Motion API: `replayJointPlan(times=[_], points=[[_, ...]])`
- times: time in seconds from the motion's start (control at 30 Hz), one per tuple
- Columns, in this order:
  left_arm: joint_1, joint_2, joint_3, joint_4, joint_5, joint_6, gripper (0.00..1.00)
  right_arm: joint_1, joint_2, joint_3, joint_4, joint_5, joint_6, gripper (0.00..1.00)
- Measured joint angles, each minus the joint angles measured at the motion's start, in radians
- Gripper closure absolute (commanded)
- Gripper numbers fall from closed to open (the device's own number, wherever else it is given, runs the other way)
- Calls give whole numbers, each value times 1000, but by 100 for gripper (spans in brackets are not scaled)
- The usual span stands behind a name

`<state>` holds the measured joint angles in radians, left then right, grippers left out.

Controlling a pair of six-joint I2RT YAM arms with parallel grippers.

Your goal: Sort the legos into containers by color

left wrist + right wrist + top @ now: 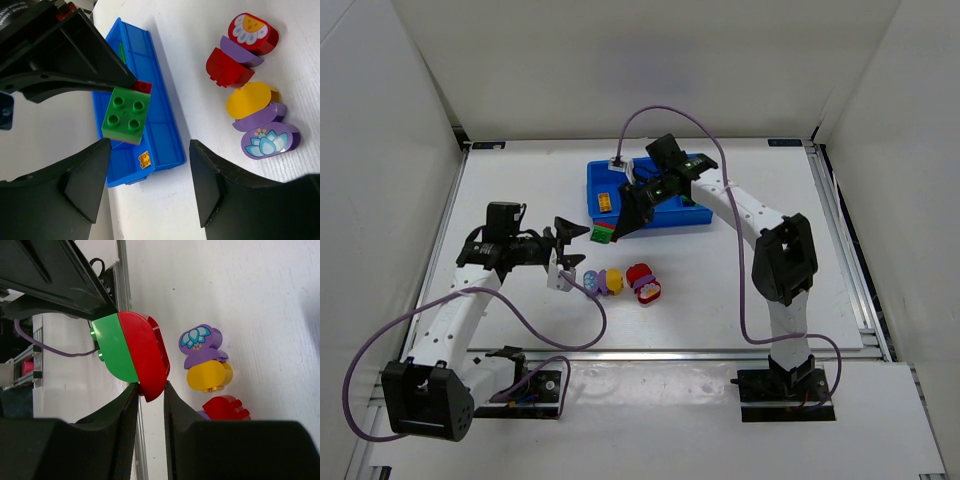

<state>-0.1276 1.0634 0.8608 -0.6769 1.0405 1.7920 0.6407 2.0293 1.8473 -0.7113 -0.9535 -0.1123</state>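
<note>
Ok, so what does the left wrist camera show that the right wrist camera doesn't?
Only the left wrist view: the blue tray with a small yellow brick inside, and the flower print on one red brick. Only the right wrist view: the table's edge rail, and a close look at the right gripper pinching the green and red brick. Both: that held brick, the purple flower brick, the rounded yellow brick beside it, and a red piece.

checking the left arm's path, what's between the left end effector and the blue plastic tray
A green and red studded plastic brick, pinched by the right end effector, hangs there; the left wrist view shows it.
</note>
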Motion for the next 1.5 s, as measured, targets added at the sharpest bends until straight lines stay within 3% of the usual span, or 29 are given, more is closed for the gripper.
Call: replayJointPlan(times=[0.43, 0.63, 0.9, 1.1, 1.5], points=[[-12, 57, 48, 26, 12, 20, 27, 36, 44, 38, 2, 3, 1, 96], [-12, 59, 48, 33, 14, 27, 38, 40, 60, 54, 2, -5, 8, 96], [-14, 69, 48, 39, 23, 29, 40, 42, 60, 72, 4, -11, 13, 97], [-22, 76, 48, 42, 23, 26, 49, 43, 61, 81, 4, -14, 20, 97], [-37, 76, 48, 40, 8, 5, 77, 42, 72, 94, 3, -15, 35, 97]])
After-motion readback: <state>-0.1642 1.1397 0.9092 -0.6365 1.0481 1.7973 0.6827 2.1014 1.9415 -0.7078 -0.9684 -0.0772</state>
